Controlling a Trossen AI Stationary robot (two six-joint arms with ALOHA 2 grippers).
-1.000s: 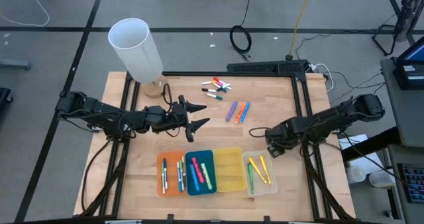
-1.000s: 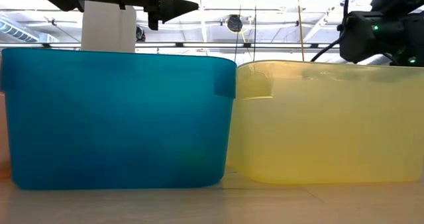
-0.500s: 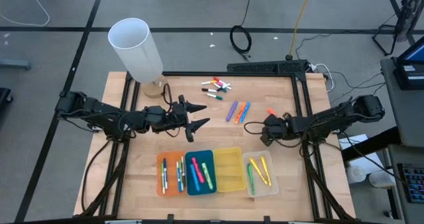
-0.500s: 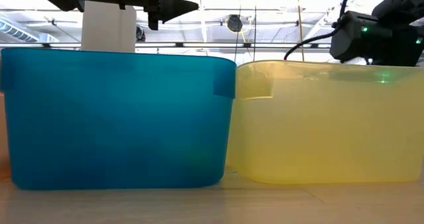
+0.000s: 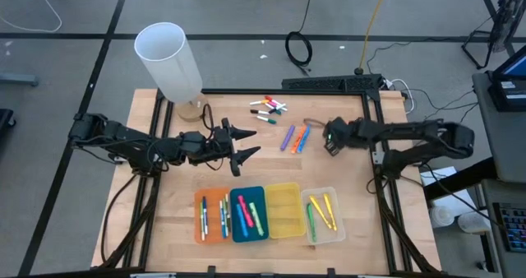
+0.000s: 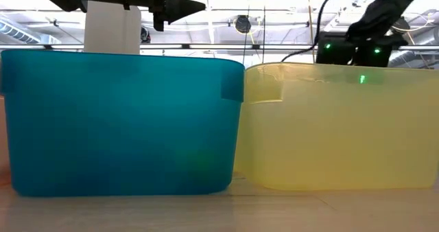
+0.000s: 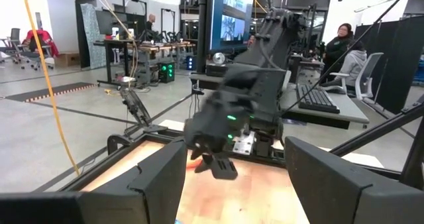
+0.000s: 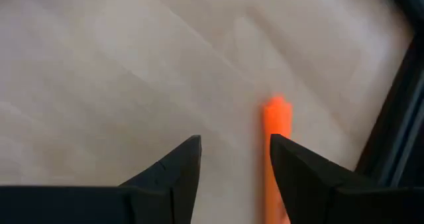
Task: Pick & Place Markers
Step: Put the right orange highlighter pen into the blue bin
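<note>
Markers lying loose on the pale wooden table (image 5: 164, 220): small cluster of white pens with coloured caps (image 5: 268, 107) near the far edge, then purple, orange and blue ones (image 5: 295, 138) side by side at the middle. More sorted into three of four rectangular plastic trays along the near edge: orange (image 5: 212, 217), blue (image 5: 249, 214), yellow (image 5: 283, 210) (empty), clear (image 5: 324, 213). No readable writing anywhere. Right gripper (image 5: 329, 136) just beside the middle group, fingers apart; from its wrist, one blurred orange marker (image 8: 275, 128) seen just outside one fingertip (image 8: 301, 171). Left gripper (image 5: 246, 143) above table centre, fingers spread wide. Low view filled mostly by blue and yellow tray walls. Tall white cylinder (image 5: 168, 62) at the far left corner.
</note>
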